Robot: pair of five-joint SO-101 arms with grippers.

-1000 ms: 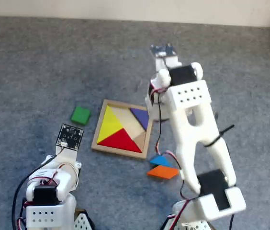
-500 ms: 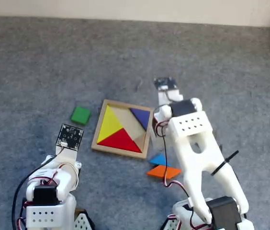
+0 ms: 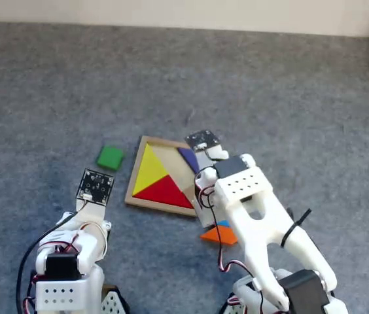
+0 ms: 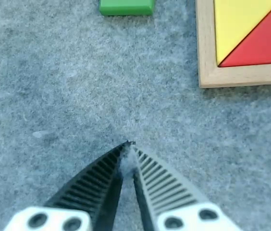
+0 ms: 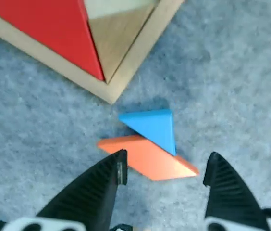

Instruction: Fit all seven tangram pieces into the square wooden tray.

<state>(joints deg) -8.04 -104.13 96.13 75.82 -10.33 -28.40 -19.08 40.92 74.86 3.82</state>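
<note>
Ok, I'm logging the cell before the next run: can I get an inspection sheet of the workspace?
Surface: grey carpet.
Job's things: tray holds yellow triangle, red triangle and purple piece; green square apart on the carpet; blue triangle and orange piece touching, beside the tray's corner.
Clutter: nothing seen.
Claws: left claw shut over bare carpet; right claw open above the orange piece.
Cables: wires run along both arms.
Surroundings: pale wall at the far edge.

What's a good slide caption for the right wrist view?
Open right gripper over the orange parallelogram and blue triangle, beside a corner of the wooden tray.
</note>
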